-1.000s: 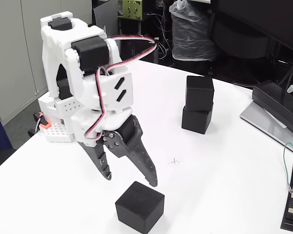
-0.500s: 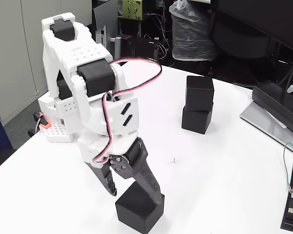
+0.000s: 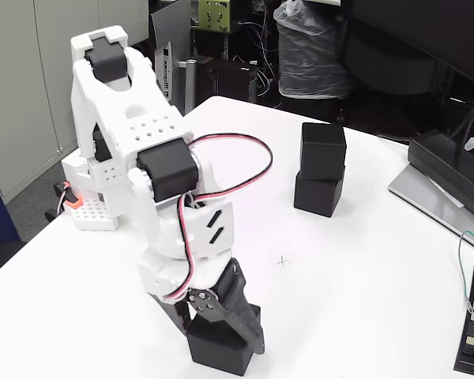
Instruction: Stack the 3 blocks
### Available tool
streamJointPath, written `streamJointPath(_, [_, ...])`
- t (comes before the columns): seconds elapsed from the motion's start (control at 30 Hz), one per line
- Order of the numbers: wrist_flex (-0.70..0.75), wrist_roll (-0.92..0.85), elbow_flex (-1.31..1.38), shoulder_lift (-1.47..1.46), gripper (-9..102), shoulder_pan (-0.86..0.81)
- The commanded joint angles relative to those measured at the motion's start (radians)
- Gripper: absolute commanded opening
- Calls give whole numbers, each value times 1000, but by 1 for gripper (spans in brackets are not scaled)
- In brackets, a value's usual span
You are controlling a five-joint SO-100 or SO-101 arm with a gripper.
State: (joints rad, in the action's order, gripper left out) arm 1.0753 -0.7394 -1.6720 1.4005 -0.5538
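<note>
Hand (image 3: 221, 335) lowered astride matte black cube (image 3: 221, 351), grip unclear; two matching stacked cubes (image 3: 321, 178) well beyond it.

End effector (image 3: 213, 335) down over the near black cube (image 3: 219, 347) at the white table's (image 3: 355, 284) front edge, fingers straddling it. Two more cubes stacked (image 3: 321, 168) far right, well apart.

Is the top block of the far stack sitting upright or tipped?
Upright. The top block sits flat on the lower block, slightly offset.
</note>
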Motion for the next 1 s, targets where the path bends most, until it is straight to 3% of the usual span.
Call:
streamJointPath(0.0, [-12,5,12,0,32,-2])
streamJointPath(0.23, [-12,3,9,-12,29,0])
streamJointPath(0.57, [-12,3,14,-3,4,0])
streamJointPath(0.97, [11,5,17,26,1,11])
